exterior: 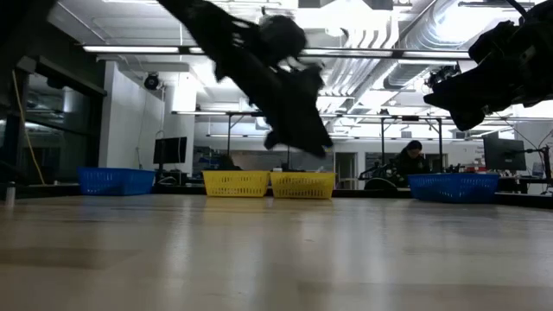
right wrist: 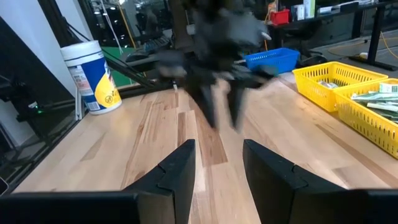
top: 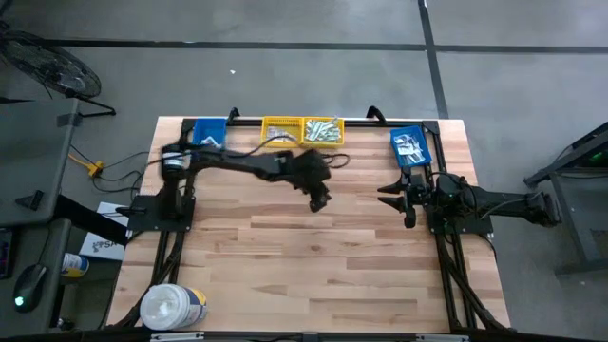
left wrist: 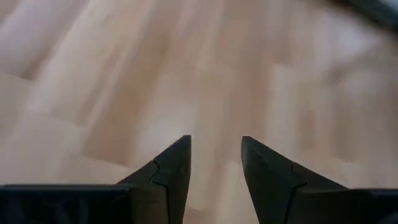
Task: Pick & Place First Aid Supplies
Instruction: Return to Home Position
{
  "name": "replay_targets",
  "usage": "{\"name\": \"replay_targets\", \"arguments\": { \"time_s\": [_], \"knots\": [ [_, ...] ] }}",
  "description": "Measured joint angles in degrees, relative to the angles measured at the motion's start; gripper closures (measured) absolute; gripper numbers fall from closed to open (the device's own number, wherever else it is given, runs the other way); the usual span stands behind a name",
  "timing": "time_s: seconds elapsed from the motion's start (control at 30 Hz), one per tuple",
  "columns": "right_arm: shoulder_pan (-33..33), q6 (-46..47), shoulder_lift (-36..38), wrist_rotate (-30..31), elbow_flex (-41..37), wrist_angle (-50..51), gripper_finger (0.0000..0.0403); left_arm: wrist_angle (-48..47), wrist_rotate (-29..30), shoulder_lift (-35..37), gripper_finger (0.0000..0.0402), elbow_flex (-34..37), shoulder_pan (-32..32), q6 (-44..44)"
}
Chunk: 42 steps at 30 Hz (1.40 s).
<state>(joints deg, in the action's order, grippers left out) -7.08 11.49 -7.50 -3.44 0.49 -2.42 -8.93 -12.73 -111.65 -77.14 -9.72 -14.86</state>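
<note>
The first aid supplies lie as pale green-white packets [top: 323,131] in the right-hand yellow bin at the table's far edge, and white packets [top: 410,147] fill the blue bin at the far right. My left gripper [top: 320,199] hangs open above the bare wood near the table's middle, slanting down, with nothing between its fingers [left wrist: 216,146]. My right gripper [top: 394,198] waits open at the table's right, level and pointing left, holding nothing [right wrist: 219,149].
Two yellow bins [top: 302,132] stand side by side at the far edge, with a blue bin [top: 209,133] at the far left. A big white tub [top: 173,306] stands at the near left corner. Bare wood [top: 313,266] spans the middle and near side.
</note>
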Motion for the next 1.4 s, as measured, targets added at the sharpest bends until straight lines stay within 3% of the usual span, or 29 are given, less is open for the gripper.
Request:
{"name": "replay_targets", "arguments": {
  "time_s": [0.13,0.37,0.8,1.1,1.4],
  "knots": [
    [0.01,0.0,0.02,0.02,-0.01,0.03,0.0274,10.33,-2.27,11.54,0.0261,12.94,1.39,-7.82],
    [0.0,0.0,0.02,0.02,0.0,0.04,0.0274,21.05,7.74,30.06,0.0261,31.25,5.22,-14.81],
    [0.01,0.0,0.02,-0.01,-0.02,0.05,0.0274,42.72,7.26,49.85,0.0261,61.52,5.25,-15.16],
    [-0.01,0.0,0.02,0.02,-0.01,0.05,0.0274,54.42,5.74,56.42,0.0261,73.86,5.25,-10.08],
    [0.01,0.0,0.02,0.0,-0.01,0.05,0.0274,55.78,5.59,60.31,0.0261,76.31,5.23,-8.93]
  ]
}}
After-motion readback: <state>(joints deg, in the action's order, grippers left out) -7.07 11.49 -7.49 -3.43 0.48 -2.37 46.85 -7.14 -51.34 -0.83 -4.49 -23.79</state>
